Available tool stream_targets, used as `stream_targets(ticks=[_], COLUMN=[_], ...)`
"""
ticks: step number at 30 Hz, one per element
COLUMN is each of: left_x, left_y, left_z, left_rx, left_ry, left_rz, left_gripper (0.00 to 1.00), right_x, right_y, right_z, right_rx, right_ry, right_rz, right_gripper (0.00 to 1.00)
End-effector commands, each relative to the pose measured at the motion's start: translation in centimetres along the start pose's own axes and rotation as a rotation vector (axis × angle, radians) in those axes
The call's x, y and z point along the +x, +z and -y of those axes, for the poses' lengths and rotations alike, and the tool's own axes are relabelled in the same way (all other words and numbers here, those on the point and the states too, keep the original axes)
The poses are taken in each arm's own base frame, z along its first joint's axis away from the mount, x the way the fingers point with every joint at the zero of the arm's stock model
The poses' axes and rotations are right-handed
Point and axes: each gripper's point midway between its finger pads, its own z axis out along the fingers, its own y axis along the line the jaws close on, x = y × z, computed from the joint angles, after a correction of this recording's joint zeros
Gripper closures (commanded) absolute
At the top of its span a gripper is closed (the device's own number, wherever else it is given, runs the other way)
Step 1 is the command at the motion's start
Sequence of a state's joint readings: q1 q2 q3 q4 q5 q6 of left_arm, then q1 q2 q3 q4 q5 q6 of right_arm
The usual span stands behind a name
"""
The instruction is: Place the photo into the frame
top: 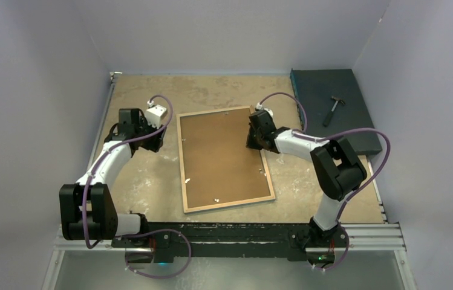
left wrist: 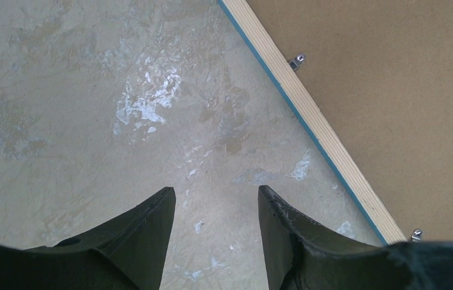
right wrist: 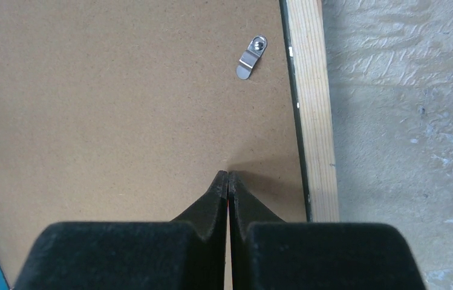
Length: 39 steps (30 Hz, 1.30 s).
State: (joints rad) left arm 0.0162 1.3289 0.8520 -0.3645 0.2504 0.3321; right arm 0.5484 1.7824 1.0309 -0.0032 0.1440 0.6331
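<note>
Our right end effector (right wrist: 228, 179), pressed together, bears on the backing board (right wrist: 121, 109) at the frame's (right wrist: 311, 121) three o'clock, likely seating it; left end effector (left wrist: 215, 194) spread, idle.

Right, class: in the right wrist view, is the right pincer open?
No, the right pincer is shut, its two fingertips pressed together above the brown backing board.

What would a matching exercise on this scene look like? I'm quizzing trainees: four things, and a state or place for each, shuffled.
1. left gripper
2. right gripper
3. hammer
4. frame

a. shut, over the backing board
b. on the dark slab
c. open, over bare table
d. lying back up

Pairs: 1-c, 2-a, 3-b, 4-d.
</note>
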Motion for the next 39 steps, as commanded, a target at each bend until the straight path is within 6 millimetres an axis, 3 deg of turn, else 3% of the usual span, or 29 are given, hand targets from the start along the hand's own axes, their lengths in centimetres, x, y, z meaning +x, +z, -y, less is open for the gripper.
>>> stream_targets(ticks=[1,4,8,11,16,23,33,37,39], left_x=[-3.0,-3.4,-3.4,-2.9,-2.0,-1.9,0.3,0.4,0.2], left_y=[-0.9,-0.9,-0.6,-0.2,0.2,0.4,2.0,2.4,2.7], left_z=[0.2,0.3,0.4,0.6,0.7,0.6,1.3,1.3,2.1], left_rx=[0.019,0.029,0.041,0.051,0.055,0.055,0.086,0.086,0.104], left_ry=[0.002,-0.009,-0.020,-0.026,-0.015,-0.013,-0.033,-0.031,-0.011], left_rz=[0.073,0.076,0.074,0.062,0.042,0.037,-0.021,-0.021,-0.024], left_gripper=[0.49,0.49,0.49,0.48,0.48,0.48,0.47,0.47,0.47], right_x=[-1.8,-6.0,-9.6,-11.2,-11.9,-11.0,-6.7,-4.5,-3.7], right_y=[-1.9,-2.5,-1.2,0.4,3.4,6.6,8.8,9.8,10.1], right_z=[-0.4,-2.4,-3.1,-3.1,-2.2,1.0,3.6,5.0,5.7], right_rx=[0.017,0.000,0.014,0.033,0.084,0.149,0.193,0.221,0.232], right_ry=[-0.010,-0.023,-0.024,-0.026,-0.028,-0.016,-0.014,-0.018,-0.014], right_rz=[-0.018,0.043,0.091,0.123,0.119,0.082,-0.008,-0.057,-0.074], right_gripper=[1.00,1.00,1.00,1.00,1.00,1.00,1.00,1.00,1.00])
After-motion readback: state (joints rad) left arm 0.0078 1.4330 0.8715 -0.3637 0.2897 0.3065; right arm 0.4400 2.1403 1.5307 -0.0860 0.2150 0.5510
